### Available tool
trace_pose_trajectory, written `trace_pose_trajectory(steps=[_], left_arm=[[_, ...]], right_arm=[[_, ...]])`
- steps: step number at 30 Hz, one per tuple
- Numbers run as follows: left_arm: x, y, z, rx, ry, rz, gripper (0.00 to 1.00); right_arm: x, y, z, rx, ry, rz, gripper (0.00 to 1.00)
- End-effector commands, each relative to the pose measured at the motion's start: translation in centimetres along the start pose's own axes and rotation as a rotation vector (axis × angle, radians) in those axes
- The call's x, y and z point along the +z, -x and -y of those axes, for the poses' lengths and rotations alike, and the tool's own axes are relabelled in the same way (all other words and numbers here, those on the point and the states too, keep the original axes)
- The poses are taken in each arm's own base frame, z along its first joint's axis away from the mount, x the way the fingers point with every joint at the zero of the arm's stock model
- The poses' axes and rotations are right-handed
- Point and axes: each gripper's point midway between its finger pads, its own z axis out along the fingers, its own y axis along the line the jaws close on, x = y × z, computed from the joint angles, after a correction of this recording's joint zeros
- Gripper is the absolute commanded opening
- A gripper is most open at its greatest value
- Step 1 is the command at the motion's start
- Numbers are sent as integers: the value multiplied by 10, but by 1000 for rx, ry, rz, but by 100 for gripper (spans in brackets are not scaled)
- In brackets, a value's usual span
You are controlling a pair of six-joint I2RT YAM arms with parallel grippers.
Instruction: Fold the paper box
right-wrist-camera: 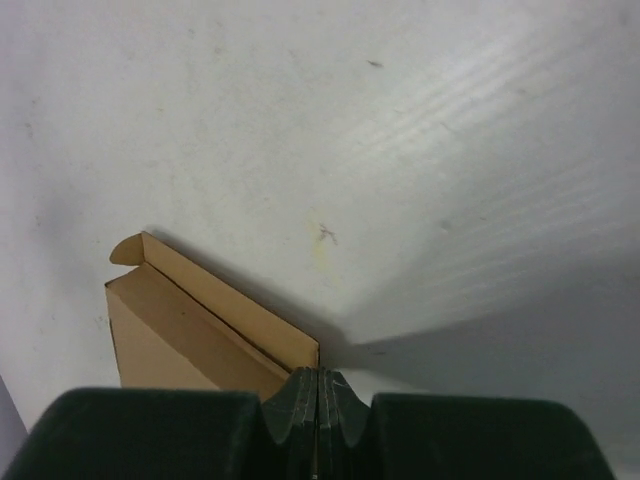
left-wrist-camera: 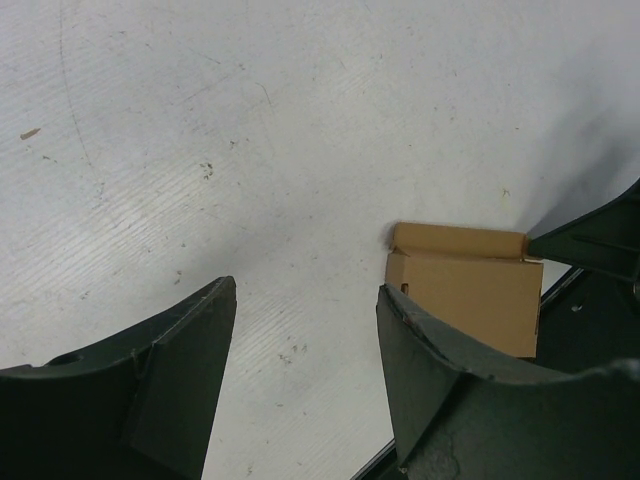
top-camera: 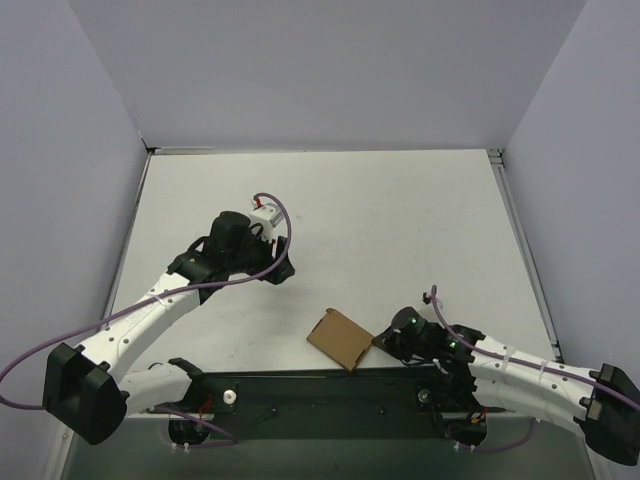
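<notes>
Small brown folded cardboard paper box is lying flat at the white desk's 6 o'clock edge | right gripper is touching its 3 o'clock corner, jaws pressing fully together, any pinch on cardboard unclear | left gripper is hovering at the box's 11 o'clock, jaws gaping wide, holding nothing

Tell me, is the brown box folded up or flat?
Folded up: the paper box shows walls and a top, with one rounded tab sticking out.

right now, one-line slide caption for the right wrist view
Right pincer, closed, meets a corner of the brown paper box on the white table
</notes>
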Motion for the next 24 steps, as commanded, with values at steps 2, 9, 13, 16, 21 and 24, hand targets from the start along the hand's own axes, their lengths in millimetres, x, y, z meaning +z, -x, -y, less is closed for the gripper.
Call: trace_pose_trajectory(steps=[2, 9, 13, 16, 21, 24], left_arm=[[-9, 26, 13, 32, -59, 88, 68], [-19, 33, 24, 32, -106, 137, 68], [-17, 27, 28, -33, -129, 151, 68], [-7, 20, 30, -89, -166, 181, 68], [6, 24, 30, -118, -197, 246, 68], [14, 18, 25, -126, -183, 240, 67]], right_arm=[[-18, 42, -52, -275, 86, 211, 0], [-30, 61, -104, -593, 192, 332, 0], [-28, 63, -122, -821, 237, 371, 0], [-30, 64, -142, -966, 297, 407, 0], [-37, 64, -163, -1139, 360, 450, 0], [-40, 62, -171, -1201, 384, 457, 0]])
